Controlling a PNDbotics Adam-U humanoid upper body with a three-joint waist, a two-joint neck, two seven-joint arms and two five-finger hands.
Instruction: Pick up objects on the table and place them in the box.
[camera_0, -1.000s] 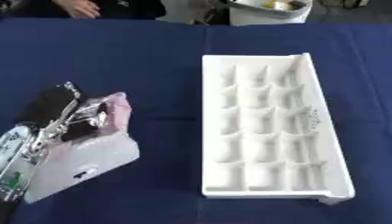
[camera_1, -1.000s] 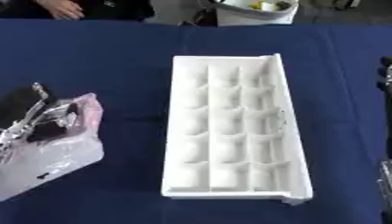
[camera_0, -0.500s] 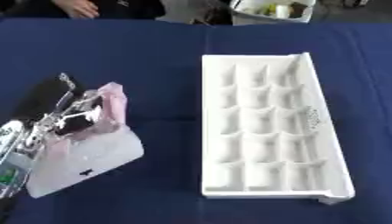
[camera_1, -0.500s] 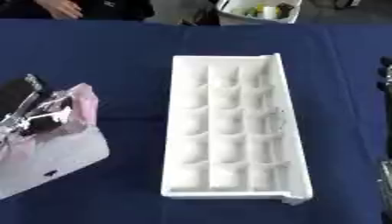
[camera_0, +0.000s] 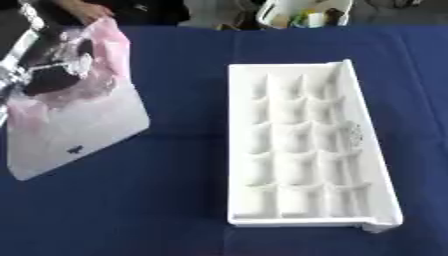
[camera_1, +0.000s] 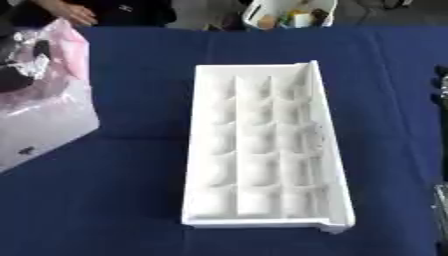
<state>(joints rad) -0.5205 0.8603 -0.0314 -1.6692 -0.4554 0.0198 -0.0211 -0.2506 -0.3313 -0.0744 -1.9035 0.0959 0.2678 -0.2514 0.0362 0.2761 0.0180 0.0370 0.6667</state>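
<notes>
My left hand (camera_0: 45, 64) is at the far left, its fingers curled on a plastic pouch (camera_0: 83, 120) that is pink and crinkled on top and white and flat below. The pouch hangs tilted above the blue table (camera_0: 175, 200), its lower corner well above the cloth. A white ice cube tray (camera_0: 302, 145) with many compartments lies lengthwise in the middle right. A white box (camera_0: 302, 11) with small things inside stands at the far edge. Only a dark sliver of my right hand (camera_1: 441, 86) shows at the right border in the right eye view.
The tray's raised rim (camera_0: 366, 135) runs along its right side. Blue cloth lies bare between the pouch and the tray and along the front edge. A second dark part of my right arm (camera_1: 441, 200) shows lower on the right border.
My left hand has raised the pouch off the table and carried it toward the far left corner. The tray has stayed where it was.
</notes>
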